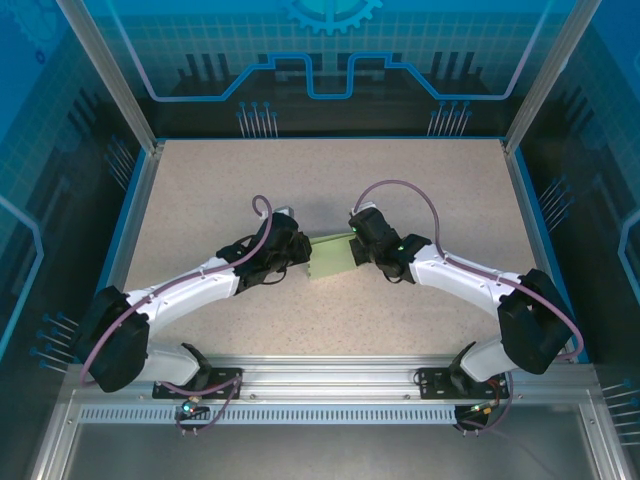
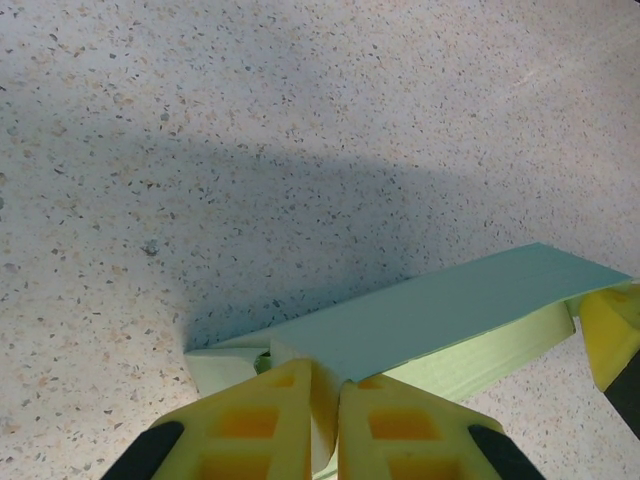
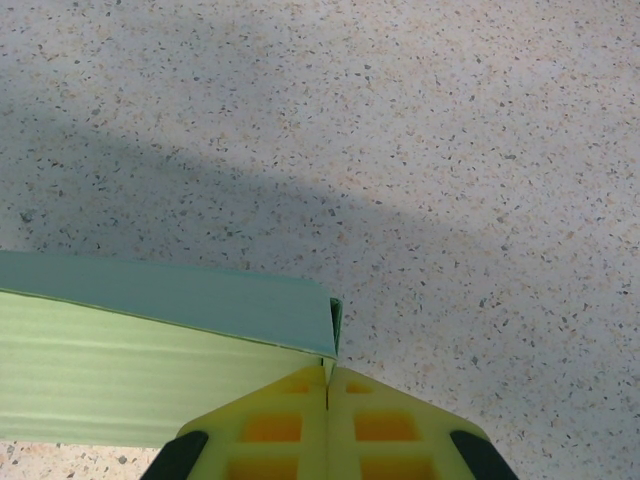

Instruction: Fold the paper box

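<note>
— Between the two sets of jaws, over the speckled table (image 1: 330, 190), the paper box (image 1: 334, 258) is being held, half formed. Why grip both ends?

— Likely so it is not twisting while a panel is being creased. The left gripper (image 2: 335, 385) is pinching tight on the near edge. The right gripper (image 3: 327, 372) is clamping the opposite corner, its fingertips pressing together on the card.

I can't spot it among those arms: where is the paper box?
Top view: the paper box is at the middle of the table, pinched between the left hand and the right hand.
</note>
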`<action>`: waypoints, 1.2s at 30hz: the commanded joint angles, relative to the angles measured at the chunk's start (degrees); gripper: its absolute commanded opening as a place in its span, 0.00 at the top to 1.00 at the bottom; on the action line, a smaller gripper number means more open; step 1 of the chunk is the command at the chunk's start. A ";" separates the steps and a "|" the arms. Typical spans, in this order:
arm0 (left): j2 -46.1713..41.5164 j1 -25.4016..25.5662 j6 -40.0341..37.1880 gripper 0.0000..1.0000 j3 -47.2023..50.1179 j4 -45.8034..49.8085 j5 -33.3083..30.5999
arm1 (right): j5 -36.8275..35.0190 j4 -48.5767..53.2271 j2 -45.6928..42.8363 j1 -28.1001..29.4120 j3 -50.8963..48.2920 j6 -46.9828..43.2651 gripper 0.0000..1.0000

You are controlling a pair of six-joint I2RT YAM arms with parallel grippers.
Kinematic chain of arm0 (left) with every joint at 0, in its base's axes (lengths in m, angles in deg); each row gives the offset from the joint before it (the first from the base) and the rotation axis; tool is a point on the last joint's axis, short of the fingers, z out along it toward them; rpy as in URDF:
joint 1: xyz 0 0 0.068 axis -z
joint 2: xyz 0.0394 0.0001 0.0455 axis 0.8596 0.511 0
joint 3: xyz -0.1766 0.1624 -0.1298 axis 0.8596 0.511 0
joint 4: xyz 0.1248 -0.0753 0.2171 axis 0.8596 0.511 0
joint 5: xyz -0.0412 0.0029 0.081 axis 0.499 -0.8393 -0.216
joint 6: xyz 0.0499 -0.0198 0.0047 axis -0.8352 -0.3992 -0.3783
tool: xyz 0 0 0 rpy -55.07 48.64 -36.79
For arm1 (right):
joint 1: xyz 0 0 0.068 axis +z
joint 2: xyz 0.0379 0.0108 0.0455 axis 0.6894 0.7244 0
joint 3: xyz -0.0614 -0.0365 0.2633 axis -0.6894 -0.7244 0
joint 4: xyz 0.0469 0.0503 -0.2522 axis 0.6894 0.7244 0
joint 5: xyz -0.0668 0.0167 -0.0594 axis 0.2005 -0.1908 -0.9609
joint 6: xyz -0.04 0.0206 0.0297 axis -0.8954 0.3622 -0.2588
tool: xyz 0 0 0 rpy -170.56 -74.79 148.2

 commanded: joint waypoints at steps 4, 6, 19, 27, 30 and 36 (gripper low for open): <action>0.37 0.00 2.64 0.88 0.02 -5.50 2.43 | 3.87 1.72 0.92 1.09 -1.26 0.48 1.00; 0.22 -0.14 2.89 0.88 0.18 -5.65 2.51 | 3.92 1.82 0.92 1.10 -1.24 0.45 1.00; 0.21 -0.20 0.46 0.88 1.13 -3.88 0.96 | 3.65 1.67 0.96 1.18 -1.42 0.47 1.00; 1.09 1.98 -5.84 0.87 6.16 -3.38 -3.76 | 2.86 1.51 0.13 0.67 -2.32 0.38 1.00; 1.36 2.95 -7.58 0.86 7.24 -4.82 -4.40 | 3.22 0.90 -0.30 0.64 -3.46 0.59 1.00; 0.01 3.15 -9.22 0.82 6.89 -6.59 -4.83 | 2.83 0.23 -1.31 1.04 -5.79 1.17 1.00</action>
